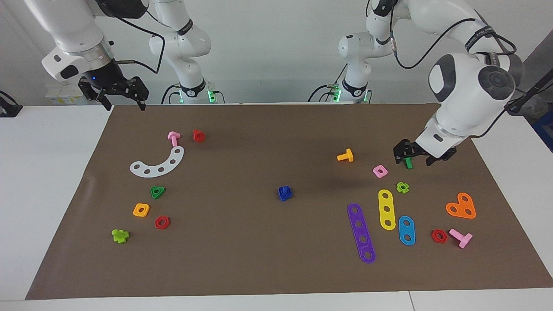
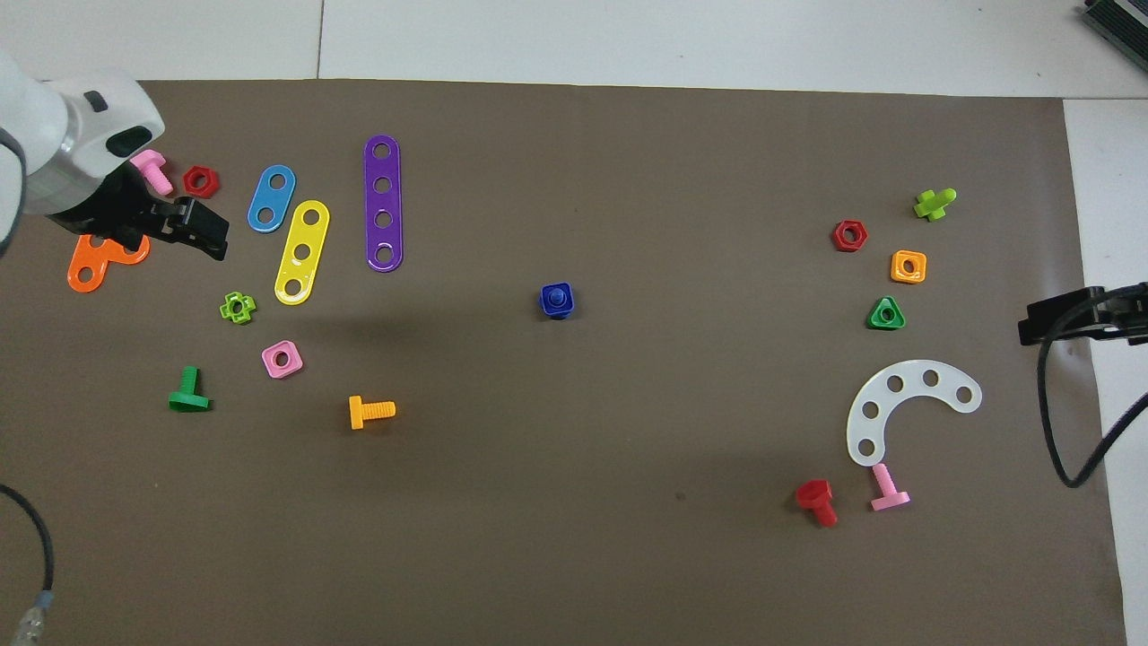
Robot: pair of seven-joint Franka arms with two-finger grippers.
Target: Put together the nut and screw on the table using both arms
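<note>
The blue nut point(image 1: 284, 195) lies in the middle of the brown mat point(image 1: 242, 142) on the table, with the blue screw point(image 1: 284, 189) standing in it as one piece; they also show in the overhead view as the nut point(image 2: 557, 309) and the screw point(image 2: 557, 294). My left gripper point(image 1: 417, 159) is open and empty, raised over the mat at the left arm's end, over an orange heart plate point(image 2: 90, 269) in the overhead view point(image 2: 208, 235). My right gripper point(image 1: 124, 101) is open and empty, raised over the mat's edge at the right arm's end, also in the overhead view point(image 2: 1045, 323).
Near the left arm's end lie a green bolt point(image 2: 188, 392), a pink square nut point(image 2: 282, 359), an orange bolt point(image 2: 369, 411) and purple, yellow and blue strips point(image 2: 383, 202). Near the right arm's end lie a white curved plate point(image 2: 906, 404), a green triangular nut point(image 2: 885, 314) and an orange square nut point(image 2: 908, 266).
</note>
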